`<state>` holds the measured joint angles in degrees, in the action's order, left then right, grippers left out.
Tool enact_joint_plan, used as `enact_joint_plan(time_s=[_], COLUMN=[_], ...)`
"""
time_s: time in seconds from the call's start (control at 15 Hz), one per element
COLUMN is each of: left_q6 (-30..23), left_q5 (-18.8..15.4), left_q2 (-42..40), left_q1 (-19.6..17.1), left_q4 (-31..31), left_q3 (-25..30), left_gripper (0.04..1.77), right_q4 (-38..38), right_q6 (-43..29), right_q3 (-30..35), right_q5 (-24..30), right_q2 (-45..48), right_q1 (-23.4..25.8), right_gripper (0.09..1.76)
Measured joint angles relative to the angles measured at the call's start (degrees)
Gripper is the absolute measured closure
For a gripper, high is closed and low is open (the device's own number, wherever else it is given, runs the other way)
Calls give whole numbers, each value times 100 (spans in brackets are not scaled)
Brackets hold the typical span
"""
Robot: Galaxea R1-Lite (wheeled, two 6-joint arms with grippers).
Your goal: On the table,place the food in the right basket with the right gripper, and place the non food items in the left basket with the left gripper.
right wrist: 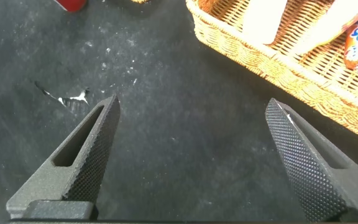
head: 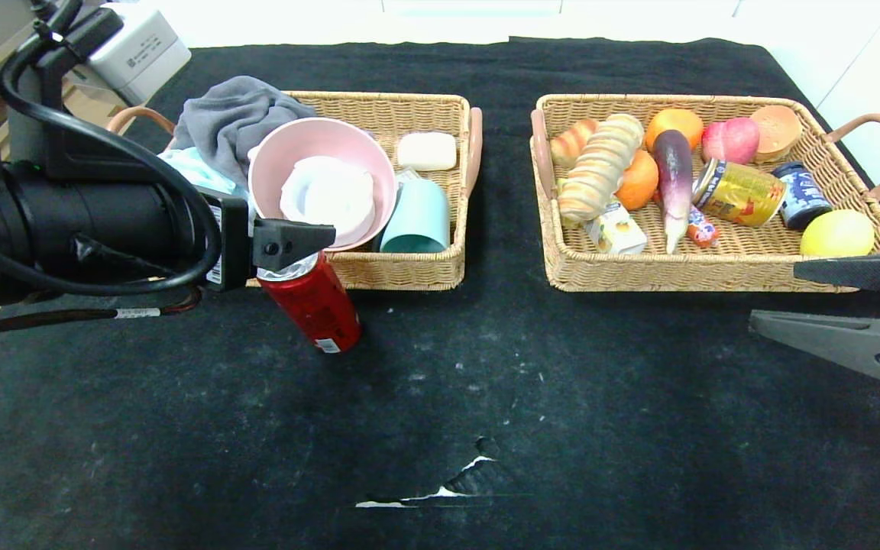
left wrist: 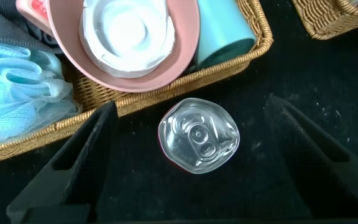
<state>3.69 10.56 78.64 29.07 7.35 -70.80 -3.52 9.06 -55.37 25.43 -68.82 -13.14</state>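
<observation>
On the black surface (head: 486, 367), just in front of the left basket (head: 409, 267), stands a red can (head: 316, 305), tilted in the head view, silver top up and dented. The left tool (head: 287, 248) is positioned directly above it. In the left wrist view the two fingers (left wrist: 82, 155) stand wide apart, one on each side of the can top (left wrist: 199, 135), neither touching it. The can is the only task item outside the baskets.

Left basket contents:
- pink bowl (head: 318, 156) leaning on its side, with a white dish (head: 329, 195) inside it
- grey cloth (head: 230, 122) at the far corner
- light blue mesh sponge (head: 195, 172) beside the arm
- teal cup (head: 417, 218) lying on its side
- white soap bar (head: 426, 150) near the far wall

Right basket (head: 715, 271) contents:
- long striped bread loaf (head: 600, 164) and a smaller bread roll (head: 571, 140)
- two oranges (head: 673, 122)
- purple eggplant (head: 673, 179)
- pink peach (head: 730, 140)
- burger bun (head: 776, 130)
- yellow tin (head: 742, 192) lying on its side
- dark blue tin (head: 801, 195)
- lemon (head: 837, 233)
- small carton (head: 617, 233)
- small wrapped packet (head: 701, 228)

The right tool (head: 845, 305) sits at the right edge of the surface, just in front of the right basket. In the right wrist view its fingers (right wrist: 86, 155) are spread apart over bare cloth, holding nothing.
</observation>
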Motion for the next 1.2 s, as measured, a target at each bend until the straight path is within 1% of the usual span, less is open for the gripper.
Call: enact_joint_plan(time_s=[0.2, 0.53, 0.67, 0.87, 1.07, 1.2], left_q6=[-17, -12, 11, 55, 85, 151], left_q5=[16, 27, 38, 16, 7, 10], left_q2=[-20, -61, -69, -48, 30, 140], left_q1=[17, 22, 20, 20, 17, 6], left_q4=[-212, -969, -1442, -2325, -2849, -3339], left_q3=[350, 1152, 1559, 2094, 2469, 2638], left_gripper=[10, 9, 9, 9, 9, 9], right_q4=[2, 2, 2, 5, 5, 2], right_q6=[0, 0, 1, 0, 0, 0], right_q3=[0, 0, 0, 0, 0, 0], right_q5=[0, -5, 0, -2, 1, -2], right_q2=[0, 0, 0, 0, -1, -1], right_q1=[-2, -2, -2, -2, -2, -2], right_gripper=[14, 14, 14, 14, 14, 14])
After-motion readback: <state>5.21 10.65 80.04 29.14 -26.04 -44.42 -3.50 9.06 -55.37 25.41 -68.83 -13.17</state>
